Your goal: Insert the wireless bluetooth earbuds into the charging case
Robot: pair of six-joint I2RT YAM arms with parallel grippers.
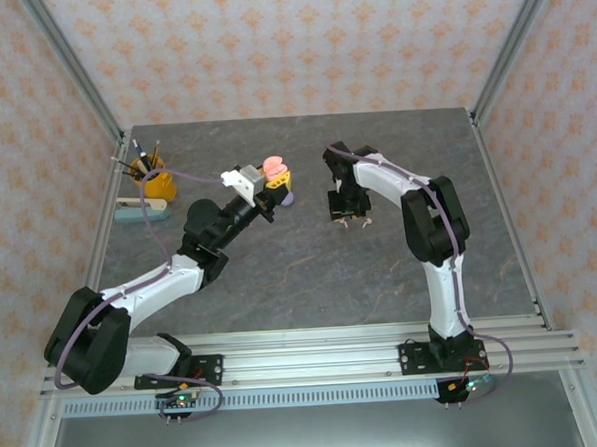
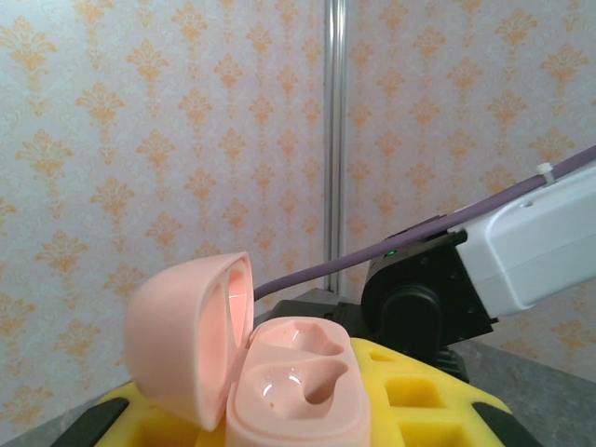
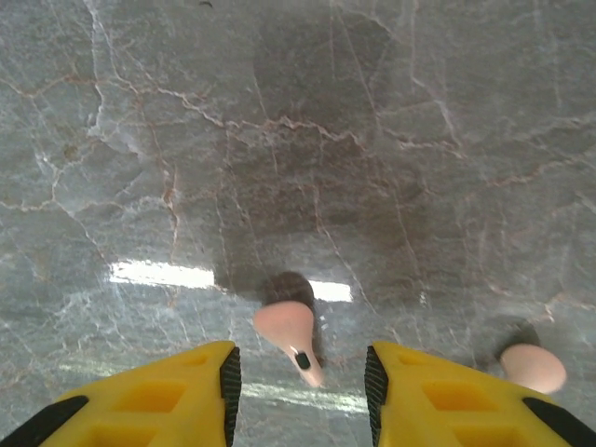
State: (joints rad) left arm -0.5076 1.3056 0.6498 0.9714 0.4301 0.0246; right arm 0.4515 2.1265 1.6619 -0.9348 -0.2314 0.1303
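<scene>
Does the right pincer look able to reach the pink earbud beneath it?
Likely yes: the right pincer hangs open over the pink earbud, which lies on the bare table between its fingers, nothing covering it.

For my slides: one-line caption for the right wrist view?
Open right tool framing a salmon-pink earbud on the grey table, second bud at right.

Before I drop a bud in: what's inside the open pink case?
Both moulded wells of the pink case are in plain sight and empty. The raised lid is turned partly away, so part of its inner hollow is unseen.
</scene>
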